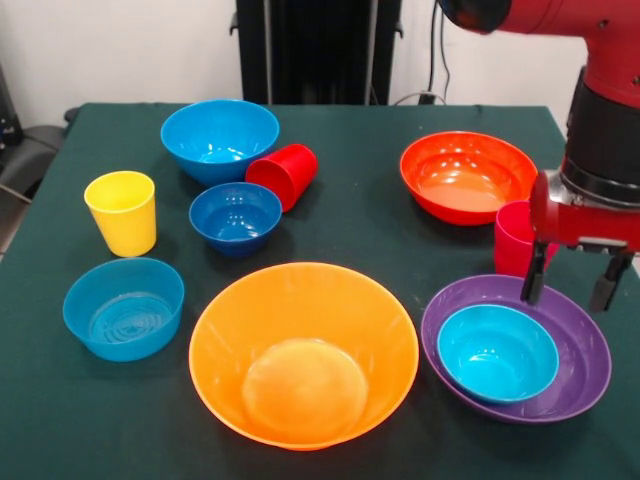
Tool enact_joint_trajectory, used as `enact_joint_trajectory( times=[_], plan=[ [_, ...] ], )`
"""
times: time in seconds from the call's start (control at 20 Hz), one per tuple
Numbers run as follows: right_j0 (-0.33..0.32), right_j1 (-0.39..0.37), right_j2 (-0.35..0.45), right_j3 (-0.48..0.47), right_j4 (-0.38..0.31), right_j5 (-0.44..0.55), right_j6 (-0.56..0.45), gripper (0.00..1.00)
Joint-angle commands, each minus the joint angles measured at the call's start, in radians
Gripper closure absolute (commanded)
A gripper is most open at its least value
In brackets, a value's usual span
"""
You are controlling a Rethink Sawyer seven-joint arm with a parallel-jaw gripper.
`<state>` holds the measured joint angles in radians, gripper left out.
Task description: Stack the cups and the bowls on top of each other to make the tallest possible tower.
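Purple bowl (585,372) lay under the gripper (577,292), whose jaws hung spread and empty just above its far rim.

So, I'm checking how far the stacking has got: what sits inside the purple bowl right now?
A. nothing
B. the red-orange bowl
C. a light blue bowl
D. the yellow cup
C: a light blue bowl rests inside the purple bowl, while the yellow cup and the red-orange bowl stand apart on the table.
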<state>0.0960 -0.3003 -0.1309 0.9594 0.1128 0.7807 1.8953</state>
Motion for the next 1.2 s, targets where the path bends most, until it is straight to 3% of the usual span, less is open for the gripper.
enact_joint_trajectory(
  times=[0.05,1.2],
  plan=[
    [-0.066,-0.147,0.090,0.212,-0.003,0.009,-0.014,0.00],
    [-0.206,-0.234,0.211,0.425,-0.042,-0.085,-0.080,0.00]
  ],
)
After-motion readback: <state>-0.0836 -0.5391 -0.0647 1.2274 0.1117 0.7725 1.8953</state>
